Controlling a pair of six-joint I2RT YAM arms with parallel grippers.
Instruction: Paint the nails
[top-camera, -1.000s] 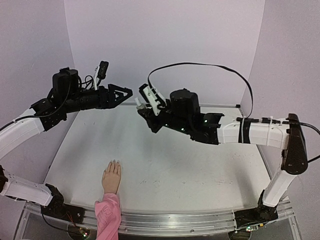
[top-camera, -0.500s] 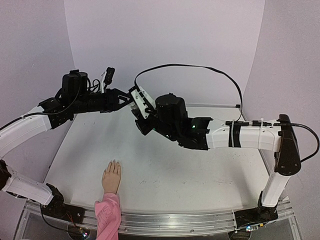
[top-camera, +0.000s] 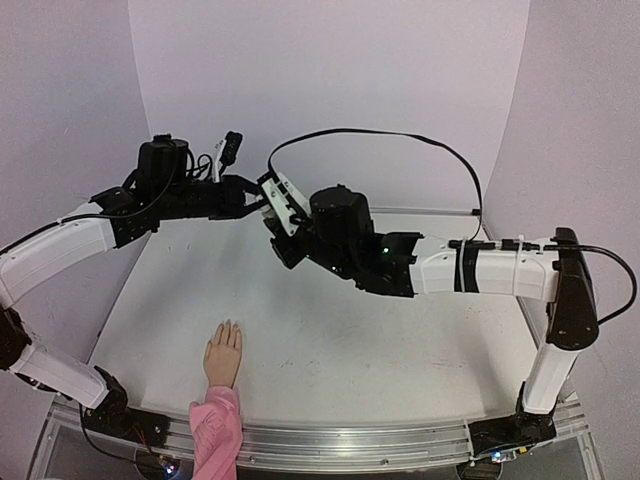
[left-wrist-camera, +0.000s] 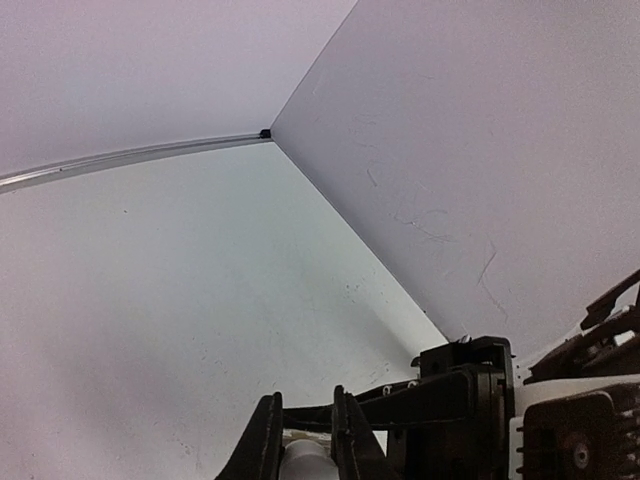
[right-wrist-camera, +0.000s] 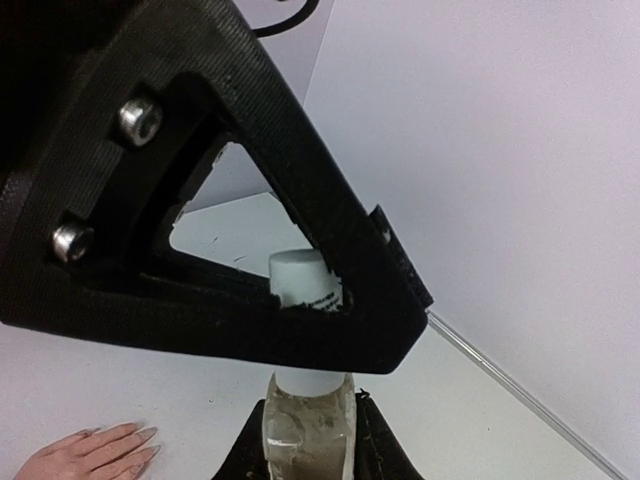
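Note:
The flesh-coloured mannequin hand (top-camera: 223, 355) in a pink sleeve lies flat near the table's front left; its nails (top-camera: 228, 326) point toward the table's back and also show in the right wrist view (right-wrist-camera: 148, 434). High over the table's back, my right gripper (right-wrist-camera: 307, 415) is shut on a small glass bottle (right-wrist-camera: 305, 440) with a white cap (right-wrist-camera: 300, 275). My left gripper (left-wrist-camera: 303, 430) meets it from the left and is shut on that cap (left-wrist-camera: 305, 456). In the top view the left gripper (top-camera: 260, 203) and right gripper (top-camera: 281, 214) touch end to end, hiding the bottle.
Lilac walls close the table at the back and both sides, with a metal strip (top-camera: 450, 211) along the back edge. A black cable (top-camera: 400, 135) loops above the right arm. An aluminium rail (top-camera: 350, 440) runs along the near edge.
My left gripper moved right to the bottle and closed from wide open onto its cap. The right arm carried the bottle a little left to meet it, then held still.

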